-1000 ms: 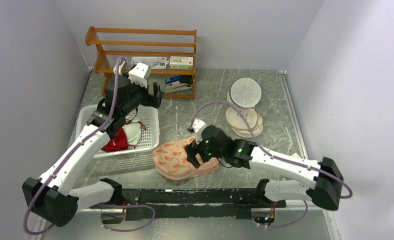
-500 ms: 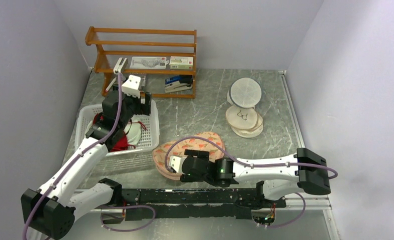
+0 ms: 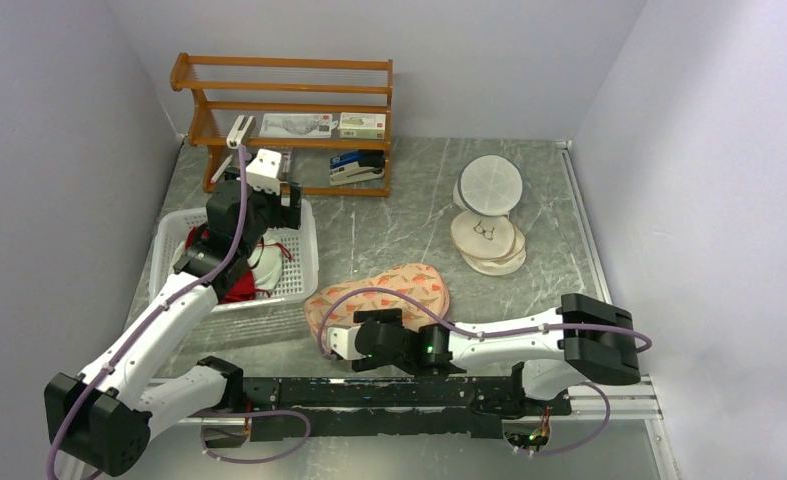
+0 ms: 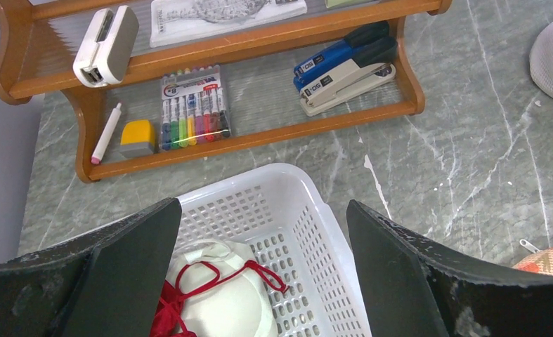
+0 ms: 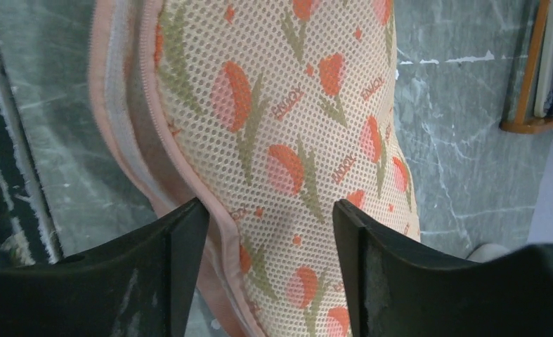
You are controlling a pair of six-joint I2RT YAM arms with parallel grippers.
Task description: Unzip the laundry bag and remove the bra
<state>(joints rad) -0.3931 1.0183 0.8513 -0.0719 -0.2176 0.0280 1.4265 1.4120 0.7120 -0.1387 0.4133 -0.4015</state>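
Step 1: reaching for the zip [image 5: 150,91].
Right gripper [image 5: 270,203], jaws wide, straddled the mid-table bag's [image 5: 294,119] 7 o'clock edge; left gripper [image 4: 263,204] hung wide over the basket [image 4: 280,168]. Bra unseen, probably inside; next, find the pull.

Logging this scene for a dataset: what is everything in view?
laundry bag: one, pink with orange print, table centre.
basket: one, white, left of the bag.
garments: count unclear, dark red and white, in the basket.
disc pouches: several, cream, stacked far right.
rack: one, brown wood, at the back.
staplers: two, blue and cream, rack's lower shelf.
markers: one pack, multicoloured, lower shelf.
left gripper: black, open above the basket.
right gripper: black, open astride the bag's edge.
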